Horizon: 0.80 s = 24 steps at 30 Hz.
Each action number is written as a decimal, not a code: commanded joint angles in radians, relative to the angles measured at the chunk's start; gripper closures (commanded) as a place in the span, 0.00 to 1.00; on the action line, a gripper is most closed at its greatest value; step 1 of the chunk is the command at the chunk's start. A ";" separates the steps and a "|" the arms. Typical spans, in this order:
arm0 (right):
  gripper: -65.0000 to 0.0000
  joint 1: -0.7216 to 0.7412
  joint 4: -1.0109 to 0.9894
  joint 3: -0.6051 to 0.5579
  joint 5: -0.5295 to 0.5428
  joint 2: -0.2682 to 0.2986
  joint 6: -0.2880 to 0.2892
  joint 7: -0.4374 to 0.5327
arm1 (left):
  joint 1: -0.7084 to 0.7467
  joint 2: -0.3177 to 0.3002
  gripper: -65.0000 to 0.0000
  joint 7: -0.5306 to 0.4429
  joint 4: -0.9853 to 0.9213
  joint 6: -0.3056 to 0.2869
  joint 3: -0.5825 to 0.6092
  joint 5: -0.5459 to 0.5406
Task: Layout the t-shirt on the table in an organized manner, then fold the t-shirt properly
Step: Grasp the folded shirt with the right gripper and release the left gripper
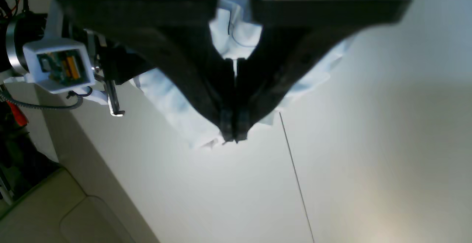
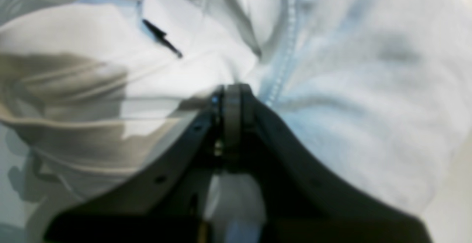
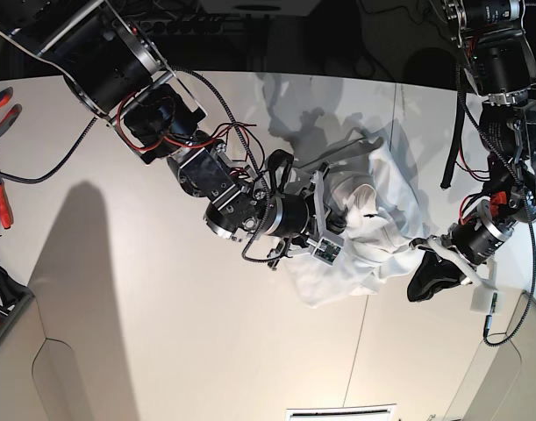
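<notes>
The right gripper (image 2: 232,95) filled the lower middle of the right wrist view, its two dark fingers (image 2: 280,139) closed together at the tips. The tips pressed into the t-shirt (image 2: 350,99), which bunched around them in soft folds. A stitched hem ran from the top of the frame down to the fingertips. A small dark mark (image 2: 162,38) lay on the cloth at upper left. Shadow covered the left folds.

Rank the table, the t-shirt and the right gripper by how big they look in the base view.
1. the table, largest by far.
2. the t-shirt.
3. the right gripper, with only its fingertips pressed into the cloth.
</notes>
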 commanded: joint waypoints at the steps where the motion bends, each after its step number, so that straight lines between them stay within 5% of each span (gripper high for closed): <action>1: 1.00 0.013 0.000 0.002 -0.022 -0.002 -0.013 -0.034 | -0.016 -0.014 1.00 -0.018 0.016 -0.010 -0.004 -0.021; 24: 1.00 0.002 0.000 0.002 -0.022 -0.002 -0.043 -0.041 | -0.016 -0.014 1.00 -0.018 0.016 -0.010 -0.004 -0.021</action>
